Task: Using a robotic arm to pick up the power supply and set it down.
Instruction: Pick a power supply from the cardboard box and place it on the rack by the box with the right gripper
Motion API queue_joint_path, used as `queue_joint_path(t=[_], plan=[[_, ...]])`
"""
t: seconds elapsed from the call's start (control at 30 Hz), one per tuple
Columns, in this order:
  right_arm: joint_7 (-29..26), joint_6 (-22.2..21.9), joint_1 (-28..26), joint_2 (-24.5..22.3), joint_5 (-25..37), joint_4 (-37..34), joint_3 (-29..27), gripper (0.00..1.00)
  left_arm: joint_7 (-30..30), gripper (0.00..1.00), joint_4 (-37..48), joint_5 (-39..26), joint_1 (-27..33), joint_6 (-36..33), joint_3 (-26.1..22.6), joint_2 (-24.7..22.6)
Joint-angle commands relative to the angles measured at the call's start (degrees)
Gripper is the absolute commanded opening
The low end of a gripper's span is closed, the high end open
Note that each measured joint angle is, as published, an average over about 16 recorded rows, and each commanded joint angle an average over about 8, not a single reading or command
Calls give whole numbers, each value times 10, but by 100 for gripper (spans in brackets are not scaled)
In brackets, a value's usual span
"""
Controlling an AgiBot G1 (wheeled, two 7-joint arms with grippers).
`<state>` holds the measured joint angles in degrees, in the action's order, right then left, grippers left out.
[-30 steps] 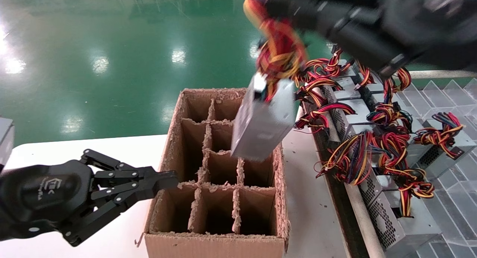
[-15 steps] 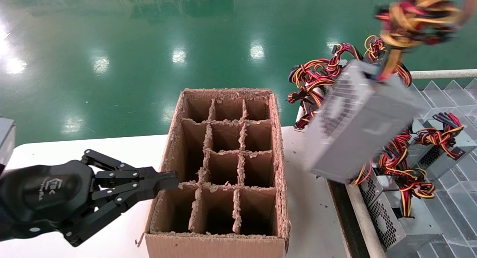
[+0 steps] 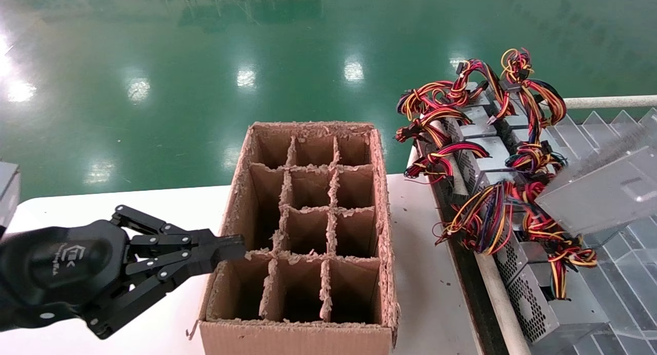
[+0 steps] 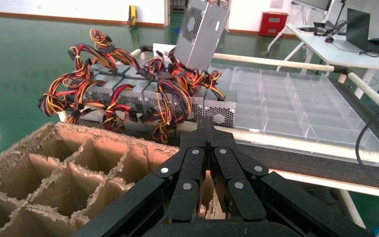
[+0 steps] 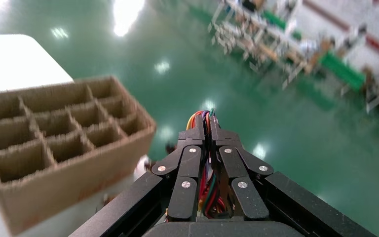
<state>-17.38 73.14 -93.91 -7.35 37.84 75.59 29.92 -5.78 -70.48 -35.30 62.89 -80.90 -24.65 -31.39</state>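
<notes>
The power supply (image 3: 605, 193), a grey metal box, hangs tilted in the air at the far right of the head view, over the row of other units. The left wrist view shows the power supply (image 4: 201, 34) high above that row. My right gripper (image 5: 208, 127) is shut on its wire bundle (image 5: 197, 117) of red, orange, purple and green strands; that gripper is outside the head view. My left gripper (image 3: 233, 247) is shut on nothing, low at the left, with its tip by the left wall of the cardboard box (image 3: 382, 191).
The cardboard box has several open compartments split by ragged dividers and stands on the white table (image 3: 128, 206). Several like grey units with red-yellow wires (image 3: 482, 165) lie in a row to the right. A clear plastic tray (image 3: 605, 129) lies beyond them.
The power supply has swung from above the cardboard box to the far right, over the row of units. The right arm has left the head view. The left arm has stayed still.
</notes>
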Motion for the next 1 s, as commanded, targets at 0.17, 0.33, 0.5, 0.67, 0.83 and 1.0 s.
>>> queue_joint_path(t=[0.17,0.33,0.5,0.67,0.83,1.0], plan=[[27,-21,-8,-59,-49,-11,96,0,0,0,0,0,0,0,0,0],[77,-42,-50,-89,-117,-5,181,0,0,0,0,0,0,0,0,0],[128,-58,-89,-114,-164,8,240,0,0,0,0,0,0,0,0,0],[153,-55,-111,-143,-182,14,260,0,0,0,0,0,0,0,0,0],[153,-40,-117,-176,-182,16,256,0,0,0,0,0,0,0,0,0],[145,-25,-112,-212,-171,17,249,0,0,0,0,0,0,0,0,0]])
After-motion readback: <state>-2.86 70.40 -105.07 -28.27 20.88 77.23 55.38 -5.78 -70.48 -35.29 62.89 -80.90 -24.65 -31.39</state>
